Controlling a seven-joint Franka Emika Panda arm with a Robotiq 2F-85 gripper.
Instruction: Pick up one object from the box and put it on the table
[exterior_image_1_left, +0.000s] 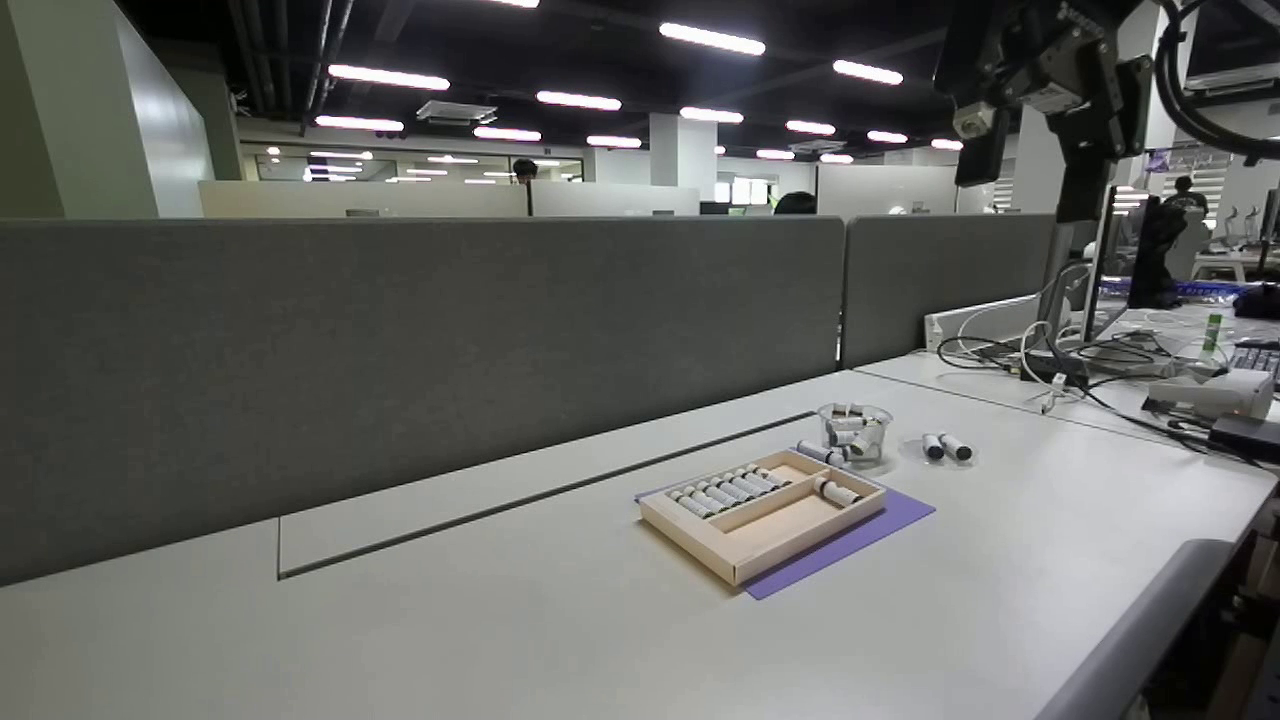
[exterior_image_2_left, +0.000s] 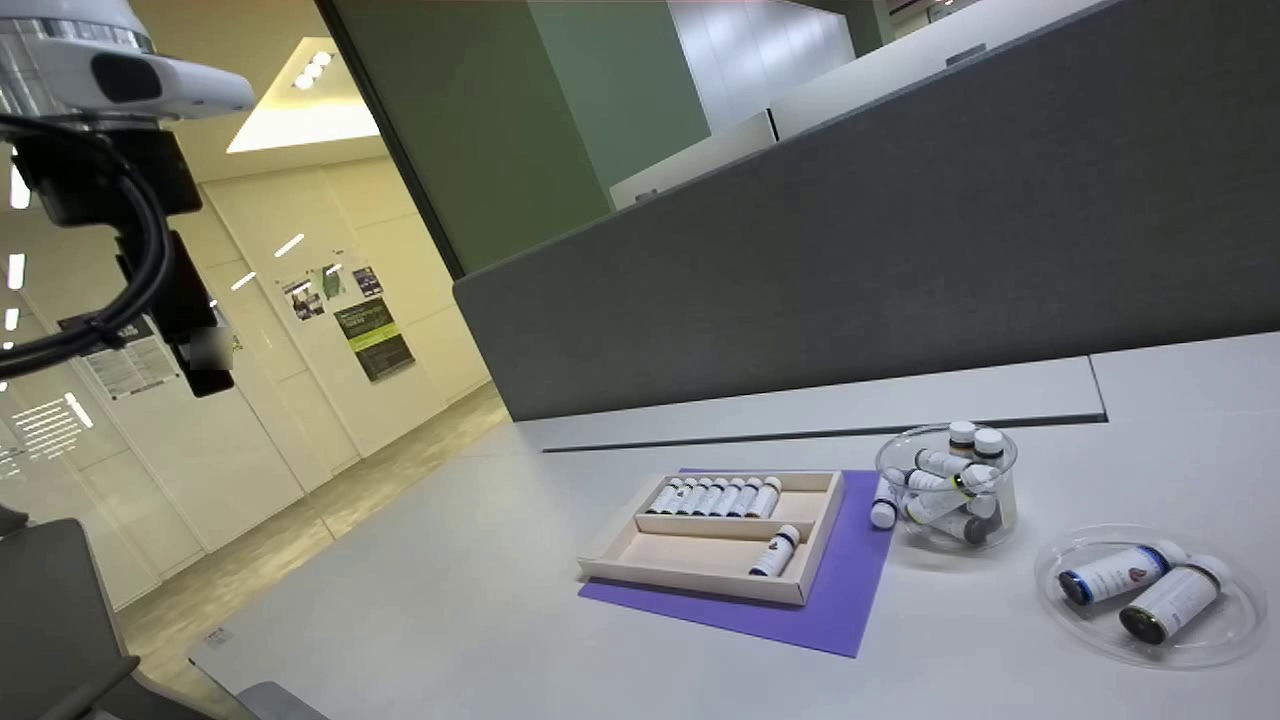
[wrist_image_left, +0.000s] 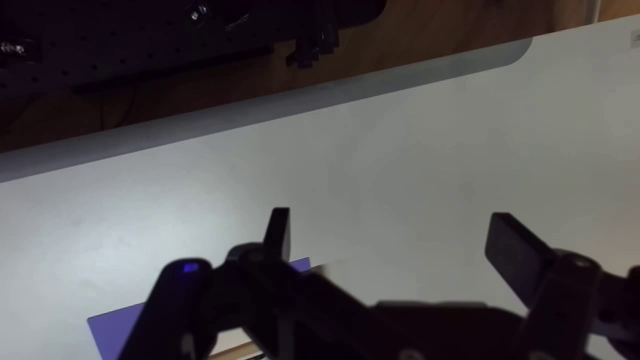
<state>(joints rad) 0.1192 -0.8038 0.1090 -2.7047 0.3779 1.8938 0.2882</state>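
The black two-fingered Robotiq gripper (wrist_image_left: 390, 222) is hanging high above the long, smooth, off-white table (wrist_image_left: 400, 175), its dark fingers (wrist_image_left: 520, 257) standing wide apart and holding nothing, probably so that a slim item can fit between them. Well below, the shallow rectangular tan wooden tray (exterior_image_2_left: 690, 550), the task's box, is resting on a flat purple mat (exterior_image_2_left: 840, 610) that is perhaps marking its spot. One small cylindrical white-labelled, white-capped bottle (exterior_image_2_left: 775, 552) is lying alone in the compartment farther from the dark grey partition wall (exterior_image_2_left: 900, 280); the bare floor beside it is likely making it the easiest pick. In the other compartment, a row of seven similar bottles (exterior_image_2_left: 711, 497) is lying packed side by side, probably leaving little gripping room. Farther out, a clear round cup (exterior_image_2_left: 1008, 512) is gathering loose bottles (exterior_image_2_left: 943, 462), and a clear shallow round dish (exterior_image_2_left: 1080, 625) is carrying two more bottles (exterior_image_2_left: 1178, 602), presumably to stop them rolling.
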